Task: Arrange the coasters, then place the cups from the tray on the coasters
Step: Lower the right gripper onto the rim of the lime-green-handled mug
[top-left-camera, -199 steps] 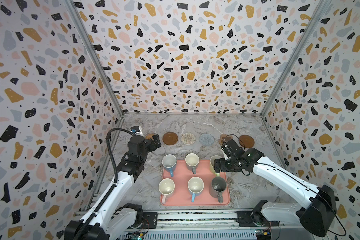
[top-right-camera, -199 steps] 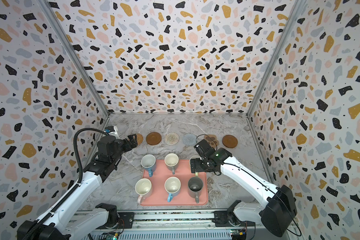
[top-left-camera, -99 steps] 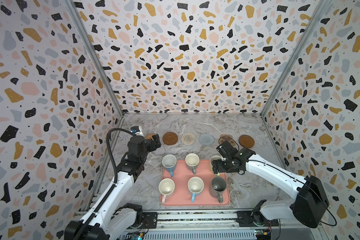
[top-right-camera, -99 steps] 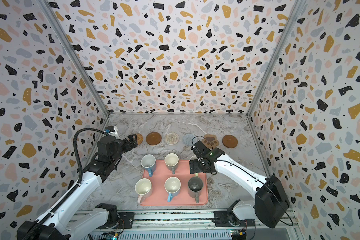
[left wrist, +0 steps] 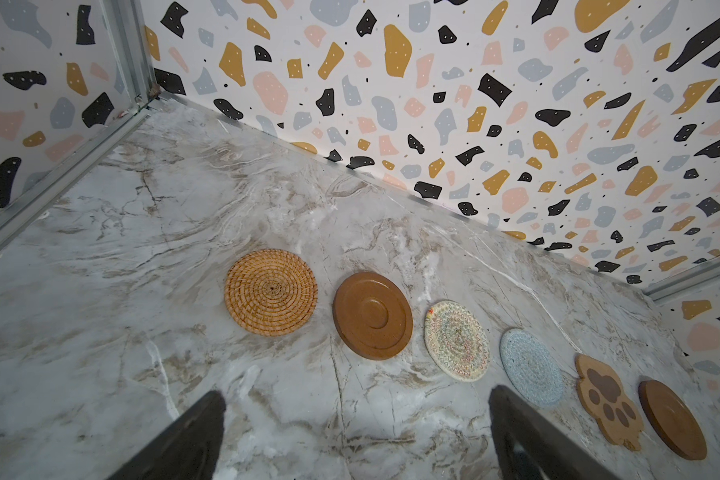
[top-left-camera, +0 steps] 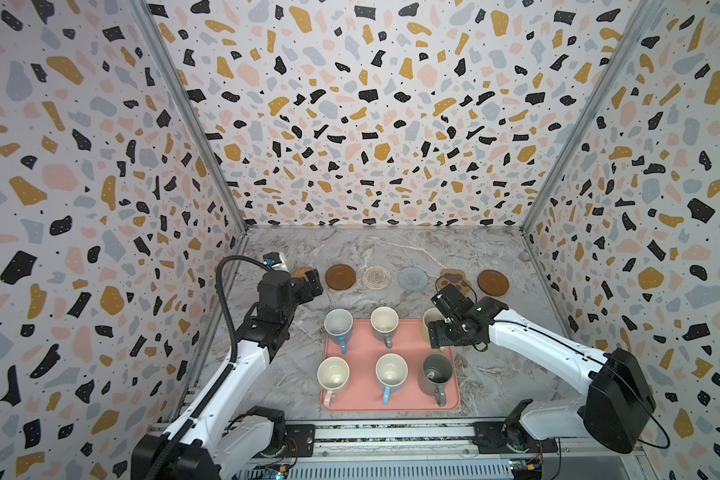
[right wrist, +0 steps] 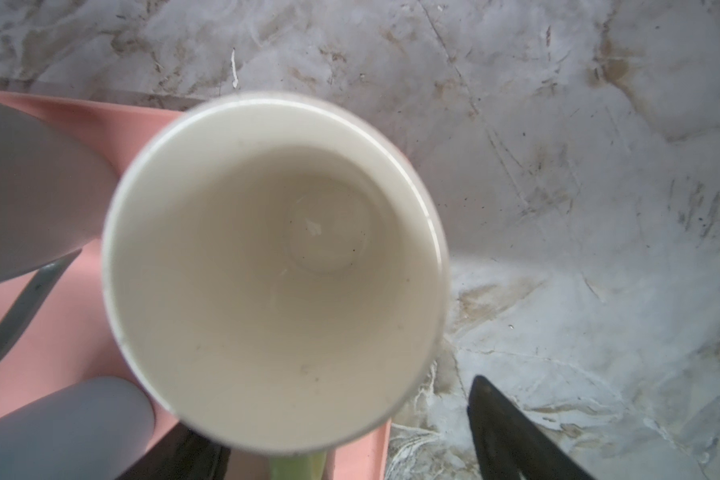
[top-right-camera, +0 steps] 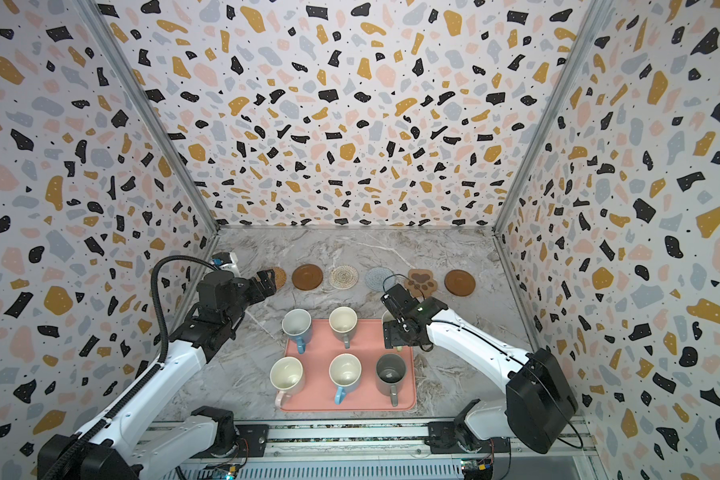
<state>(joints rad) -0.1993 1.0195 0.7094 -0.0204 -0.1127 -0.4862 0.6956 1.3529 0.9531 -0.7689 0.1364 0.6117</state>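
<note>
Six coasters lie in a row at the back: orange-tan woven (left wrist: 271, 291), brown disc (top-left-camera: 340, 276), beige woven (top-left-camera: 376, 276), light-blue woven (top-left-camera: 413, 278), paw (top-right-camera: 421, 281), brown disc (top-left-camera: 492, 282). The pink tray (top-left-camera: 391, 405) holds six cups: blue (top-left-camera: 338, 326), grey (top-left-camera: 384, 322), light green (right wrist: 275, 270), pale pink (top-left-camera: 332, 374), light blue (top-left-camera: 390, 372), dark grey (top-left-camera: 436, 372). My right gripper (right wrist: 346, 419) hangs open right over the light-green cup, its green handle (right wrist: 296, 465) between the fingers. My left gripper (left wrist: 356, 397) is open and empty over bare table beside the orange-tan coaster.
The marble table (top-left-camera: 495, 374) is walled on three sides by terrazzo panels. A metal rail (top-left-camera: 391, 436) runs along the front edge, just in front of the tray. My right arm (top-left-camera: 537, 340) stretches across the table to the right of the tray.
My right gripper has slid left and toward the front, coming over the light-green cup, and its jaws have narrowed a little. The left arm has not moved.
</note>
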